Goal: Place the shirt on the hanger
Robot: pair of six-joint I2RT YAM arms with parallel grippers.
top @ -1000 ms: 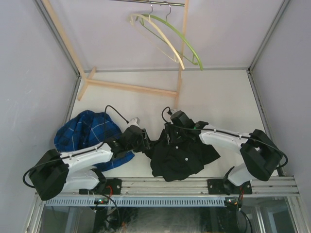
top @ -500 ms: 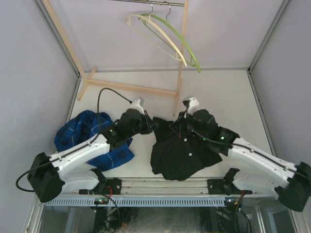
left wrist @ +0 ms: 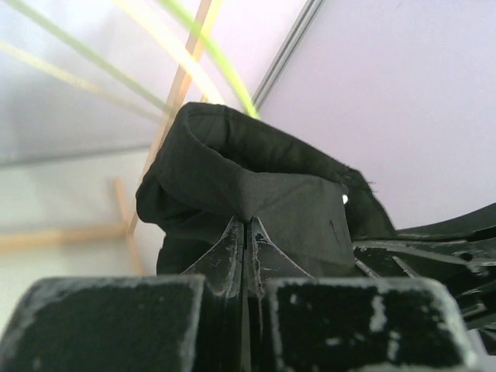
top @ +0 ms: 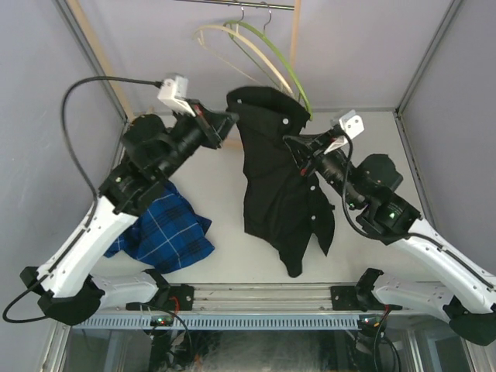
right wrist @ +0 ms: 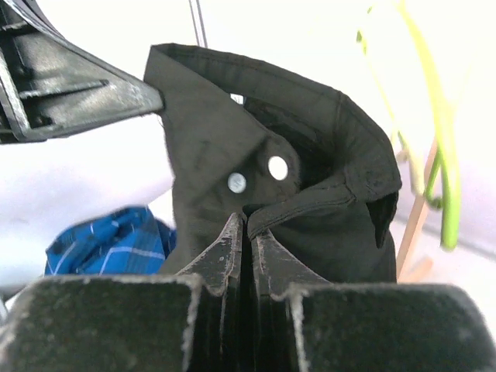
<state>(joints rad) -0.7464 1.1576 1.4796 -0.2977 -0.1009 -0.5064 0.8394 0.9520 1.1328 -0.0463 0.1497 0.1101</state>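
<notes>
The plain black long-sleeved button-up shirt [top: 275, 186] hangs in the air between the two arms, its collar uppermost and its tail and one sleeve dangling toward the white table [top: 364, 136]. The collar sits just under the lower end of the thin lime-green plastic hanger [right wrist: 449, 194], which hangs by its hook from the metal rail [top: 232, 3] beside a cream-coloured hanger [top: 213, 31]. Whether cloth and hanger touch cannot be told. The left gripper [top: 231, 118] is pinched tight on a fold at the collar, and the right gripper [top: 301, 149] is clamped on the front edge just below two pale buttons — both pincers are closed on fabric. The step in hand looks like carrying the neck opening to the hanger. To do it well, the two grips should draw apart enough to hold the collar open as a mouth. The nearer hanger end should then be fed into one shoulder, not pressed against bunched cloth. The cream hanger should be left out of it. A slow approach would help, since the hanger can swing on its hook. The left arm stretches high and forward, its wrist turned toward the right. The right arm reaches up and inward, its wrist aimed left, so the fingers face each other across the collar. A blue plaid shirt [top: 167, 232] lies crumpled on the table under the left arm.
</notes>
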